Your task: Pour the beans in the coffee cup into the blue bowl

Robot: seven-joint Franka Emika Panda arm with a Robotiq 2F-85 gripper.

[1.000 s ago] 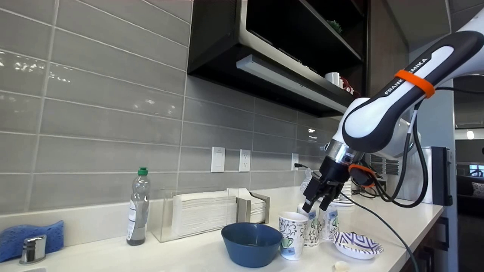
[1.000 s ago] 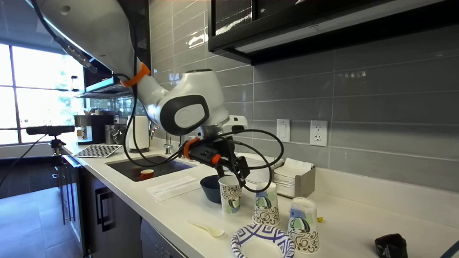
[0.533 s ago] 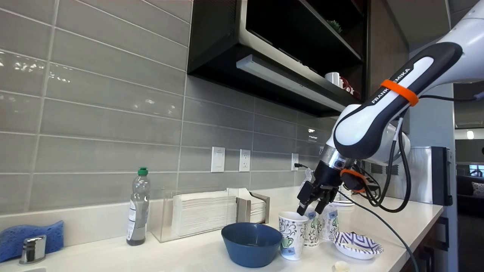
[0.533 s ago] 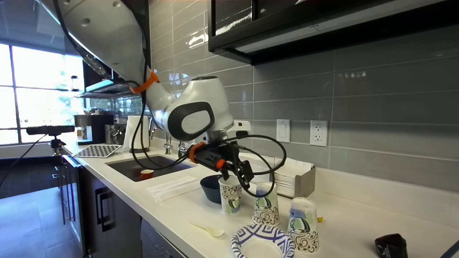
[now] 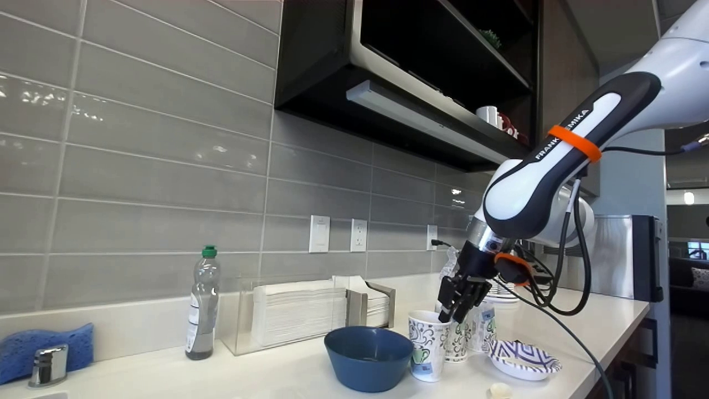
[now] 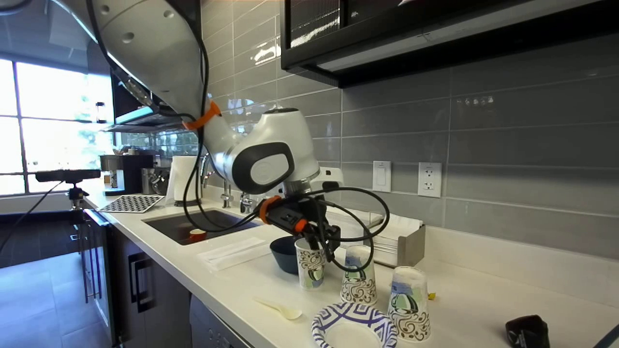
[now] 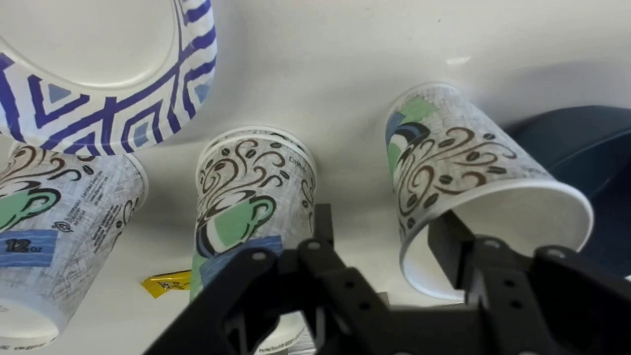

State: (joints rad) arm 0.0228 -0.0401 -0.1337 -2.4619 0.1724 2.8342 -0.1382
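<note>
The coffee cup (image 5: pixel 425 357) stands upright on the counter, touching or very close to the blue bowl (image 5: pixel 365 363). Both also show in an exterior view, the cup (image 6: pixel 310 270) in front of the bowl (image 6: pixel 283 256). In the wrist view the cup (image 7: pixel 443 153) shows its open mouth, and the bowl (image 7: pixel 567 138) is partly hidden behind it. My gripper (image 7: pixel 382 222) is open at the cup's rim. One finger overlaps the mouth; the other is outside, beside an upside-down cup. The rim wall lies between them; I cannot tell how deep the finger is. No loose beans are visible.
Two upside-down cups (image 6: pixel 359 285) (image 6: pixel 410 304) stand close to my gripper. A low blue-patterned white dish (image 5: pixel 523 363) and a spoon (image 6: pixel 280 308) lie near the counter edge. A napkin holder (image 5: pixel 357 310) and soap bottle (image 5: pixel 202 316) stand along the wall.
My gripper has moved down and toward the coffee cup, reaching its rim. Its fingers appear closer together in an exterior view. The cup and bowl have not moved.
</note>
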